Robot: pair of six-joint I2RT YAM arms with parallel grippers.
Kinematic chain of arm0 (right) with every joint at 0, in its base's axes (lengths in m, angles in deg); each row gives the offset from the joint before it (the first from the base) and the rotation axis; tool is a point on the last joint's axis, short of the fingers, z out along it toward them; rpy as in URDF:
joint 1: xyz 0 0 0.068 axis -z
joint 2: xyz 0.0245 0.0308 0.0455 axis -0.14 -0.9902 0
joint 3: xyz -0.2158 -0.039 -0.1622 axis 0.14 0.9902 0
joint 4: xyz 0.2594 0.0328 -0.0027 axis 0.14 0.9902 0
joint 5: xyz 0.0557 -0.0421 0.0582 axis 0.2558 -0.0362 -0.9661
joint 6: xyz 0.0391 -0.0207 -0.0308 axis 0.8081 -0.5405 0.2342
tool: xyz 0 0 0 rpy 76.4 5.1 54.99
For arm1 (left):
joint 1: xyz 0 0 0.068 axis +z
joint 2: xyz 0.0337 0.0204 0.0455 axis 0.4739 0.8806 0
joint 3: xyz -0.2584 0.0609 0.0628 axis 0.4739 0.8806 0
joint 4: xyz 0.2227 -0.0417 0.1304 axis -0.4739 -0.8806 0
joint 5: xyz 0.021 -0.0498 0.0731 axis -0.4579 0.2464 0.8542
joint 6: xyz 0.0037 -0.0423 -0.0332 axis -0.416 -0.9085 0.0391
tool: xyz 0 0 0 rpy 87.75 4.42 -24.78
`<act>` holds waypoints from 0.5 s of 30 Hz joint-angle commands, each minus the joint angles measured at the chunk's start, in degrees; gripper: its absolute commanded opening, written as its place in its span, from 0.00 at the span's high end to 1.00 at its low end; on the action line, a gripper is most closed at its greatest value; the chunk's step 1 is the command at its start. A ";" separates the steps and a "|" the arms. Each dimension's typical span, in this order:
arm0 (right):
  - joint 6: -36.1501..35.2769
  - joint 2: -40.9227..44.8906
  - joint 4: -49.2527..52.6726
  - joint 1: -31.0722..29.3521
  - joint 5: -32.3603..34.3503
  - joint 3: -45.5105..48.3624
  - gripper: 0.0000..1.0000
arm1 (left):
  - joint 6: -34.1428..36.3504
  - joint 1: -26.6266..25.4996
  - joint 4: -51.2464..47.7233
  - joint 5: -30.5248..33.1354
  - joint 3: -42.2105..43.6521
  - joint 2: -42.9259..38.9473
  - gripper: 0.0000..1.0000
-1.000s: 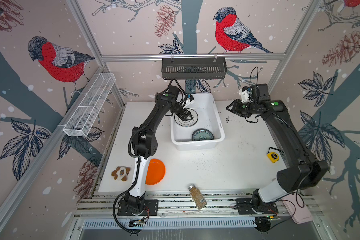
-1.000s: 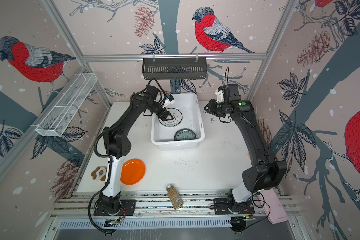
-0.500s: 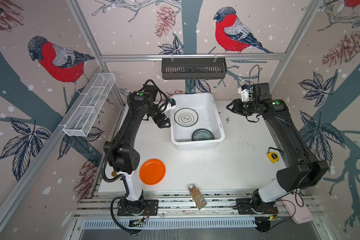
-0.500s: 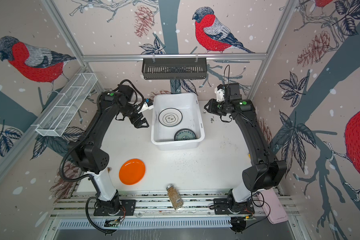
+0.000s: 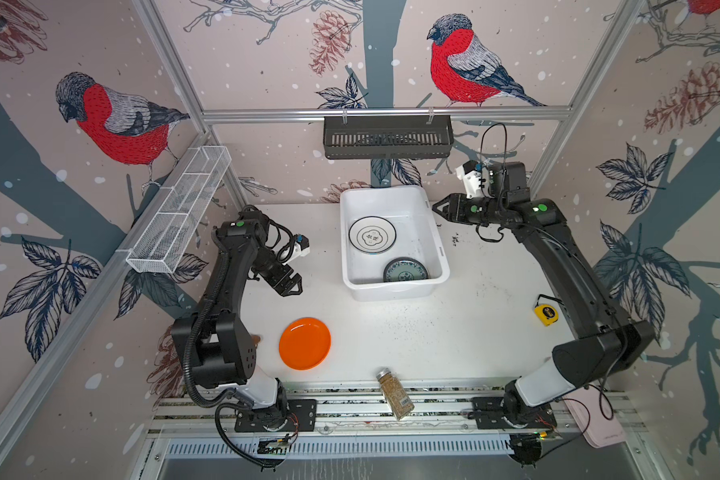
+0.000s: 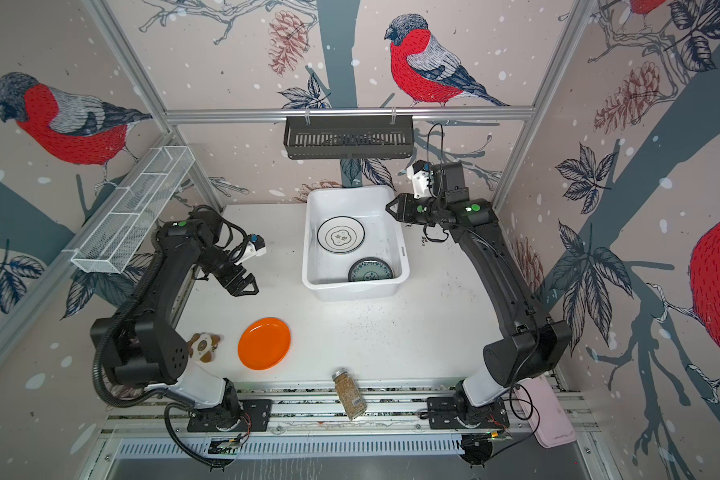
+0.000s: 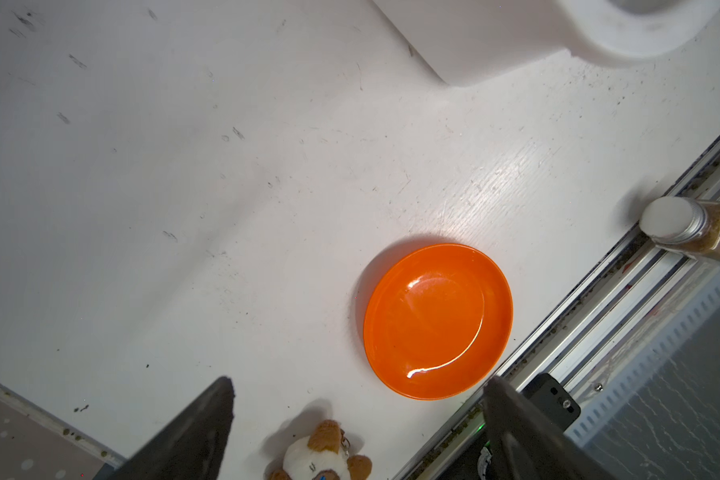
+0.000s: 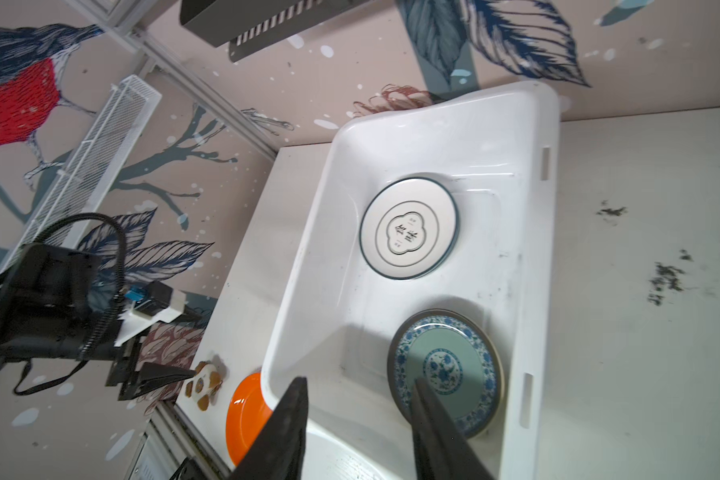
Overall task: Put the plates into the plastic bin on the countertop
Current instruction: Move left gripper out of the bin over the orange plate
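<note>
Withdrawn from the bin (image 5: 391, 293), left end effector (image 5: 292, 290) hangs released, orange plate (image 5: 304, 343) lying apart toward the front; right end effector (image 5: 435, 206), parted and empty, beside the bin.

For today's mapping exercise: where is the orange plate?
The orange plate lies on the countertop, front left in both top views, between the toy and the jar.

This is a robot test cell in a lab: a white countertop (image 5: 454, 332) is boxed in by an aluminium frame (image 5: 267, 114) lined with bullfinch wallpaper panels (image 5: 267, 62). Two robot arms (image 5: 225, 291) are bolted to a slotted rail (image 5: 350, 405) along the countertop's front edge. A black slotted basket (image 5: 387, 137) hangs above its back edge.
</note>
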 commanded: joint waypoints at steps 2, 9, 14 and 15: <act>0.93 1.82 -5.60 -4.56 -1.79 2.89 0.58 | 4.58 0.24 2.36 1.89 5.94 -2.64 0.05; 3.09 7.30 -12.77 -10.00 3.46 15.54 0.57 | 10.68 0.24 8.15 5.74 18.49 -8.42 0.03; 4.95 11.04 -16.91 -11.83 4.29 23.34 0.57 | 14.05 -0.03 11.58 5.91 25.68 -11.56 0.04; 5.45 11.91 -17.99 -12.44 4.04 24.50 0.57 | 14.94 -0.37 12.15 5.53 27.16 -12.18 0.04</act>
